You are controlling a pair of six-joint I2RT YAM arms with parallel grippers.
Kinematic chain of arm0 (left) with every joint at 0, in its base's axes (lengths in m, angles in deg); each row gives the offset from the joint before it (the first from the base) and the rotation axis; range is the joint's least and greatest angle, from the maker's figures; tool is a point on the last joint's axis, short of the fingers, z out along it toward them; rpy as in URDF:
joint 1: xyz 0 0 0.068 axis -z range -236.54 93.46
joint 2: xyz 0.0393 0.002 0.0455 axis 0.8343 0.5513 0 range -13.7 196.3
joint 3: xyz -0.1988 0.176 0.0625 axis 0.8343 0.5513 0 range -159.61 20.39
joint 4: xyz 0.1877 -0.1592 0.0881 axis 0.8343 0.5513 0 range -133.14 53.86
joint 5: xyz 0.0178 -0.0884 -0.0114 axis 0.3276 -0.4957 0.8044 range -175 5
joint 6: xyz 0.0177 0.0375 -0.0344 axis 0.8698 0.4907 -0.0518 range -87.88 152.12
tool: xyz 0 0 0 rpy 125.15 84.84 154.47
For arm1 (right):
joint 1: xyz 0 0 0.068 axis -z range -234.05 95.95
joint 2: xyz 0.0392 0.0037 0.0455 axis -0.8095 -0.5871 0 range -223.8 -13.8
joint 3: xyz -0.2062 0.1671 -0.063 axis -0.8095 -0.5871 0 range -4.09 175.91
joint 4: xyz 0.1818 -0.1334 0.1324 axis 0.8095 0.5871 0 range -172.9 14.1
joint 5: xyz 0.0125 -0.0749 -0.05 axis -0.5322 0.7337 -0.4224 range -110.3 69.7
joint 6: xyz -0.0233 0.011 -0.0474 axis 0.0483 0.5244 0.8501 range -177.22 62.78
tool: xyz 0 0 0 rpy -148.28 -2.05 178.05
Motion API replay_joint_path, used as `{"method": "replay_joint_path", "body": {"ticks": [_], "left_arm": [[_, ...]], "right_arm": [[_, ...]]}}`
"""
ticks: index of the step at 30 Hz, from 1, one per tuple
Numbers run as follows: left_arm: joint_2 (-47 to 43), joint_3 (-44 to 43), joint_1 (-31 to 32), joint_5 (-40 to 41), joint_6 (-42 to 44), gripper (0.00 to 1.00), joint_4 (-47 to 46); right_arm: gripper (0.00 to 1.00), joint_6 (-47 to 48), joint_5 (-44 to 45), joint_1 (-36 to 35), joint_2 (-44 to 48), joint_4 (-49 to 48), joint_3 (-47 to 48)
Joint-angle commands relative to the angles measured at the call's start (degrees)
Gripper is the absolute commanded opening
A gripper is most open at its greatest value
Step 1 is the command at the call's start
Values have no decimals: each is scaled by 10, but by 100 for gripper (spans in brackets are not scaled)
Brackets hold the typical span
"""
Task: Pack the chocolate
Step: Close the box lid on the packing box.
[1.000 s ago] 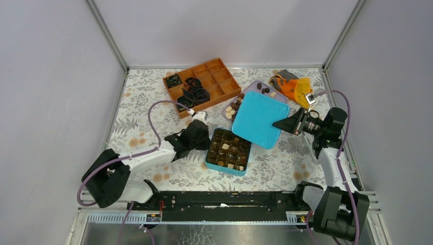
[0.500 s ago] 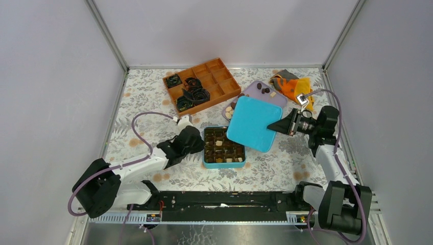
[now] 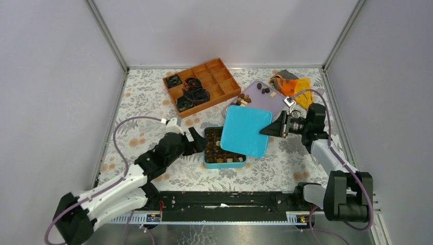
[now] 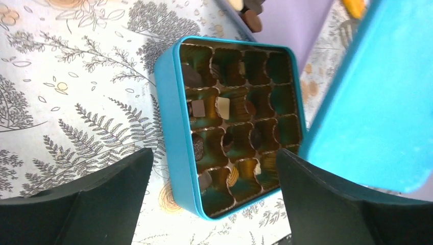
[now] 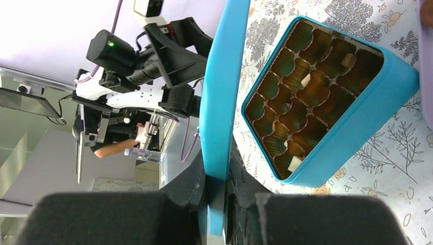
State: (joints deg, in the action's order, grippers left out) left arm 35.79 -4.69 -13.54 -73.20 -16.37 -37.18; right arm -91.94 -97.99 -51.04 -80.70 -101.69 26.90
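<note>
Pinched tight, my right hand (image 3: 265,131) grips one edge of the blue lid (image 3: 245,130). The lid hangs tilted over the right part of the blue box (image 3: 224,164), and I cannot tell whether it touches the box. From my right wrist the lid shows edge-on, rising out of the grip beside the box.

My left hand (image 3: 196,143) is spread wide and holds nothing. It sits just beside the left wall of the box, and from that wrist the box shows in the gap between my two fingers.

Some chocolate (image 4: 223,107) lies in the gold cells of the box: dark, brown and cream pieces. More pieces lie on the purple plate (image 3: 265,102) behind the lid.

Further back on the flowered desk (image 3: 143,102) stands a wooden tray (image 3: 214,76) with black rolled-up bands (image 3: 191,94) in its left cells. An orange cloth (image 3: 296,86) lies just beside the plate on the right.
</note>
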Motion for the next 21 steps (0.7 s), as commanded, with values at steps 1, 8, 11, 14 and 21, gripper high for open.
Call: {"method": "replay_joint_path", "body": {"ticks": [1, 8, 11, 14, 21], "left_arm": [[-94, 24, -7, -41, 88, 99, 23], [-168, 29, -20, -83, 103, 99, -2], [-176, 33, -28, -92, 96, 99, -10], [-178, 51, -36, -112, 81, 99, -37], [-167, 75, -47, -115, 62, 99, -77]], "right_arm": [[0, 46, -30, -26, -26, 28, 45], [0, 71, -26, -115, -104, 40, 84], [0, 72, -21, -141, -136, 41, 103], [0, 59, -10, -166, -165, 29, 110], [0, -139, 11, -196, -210, -225, 60]]}}
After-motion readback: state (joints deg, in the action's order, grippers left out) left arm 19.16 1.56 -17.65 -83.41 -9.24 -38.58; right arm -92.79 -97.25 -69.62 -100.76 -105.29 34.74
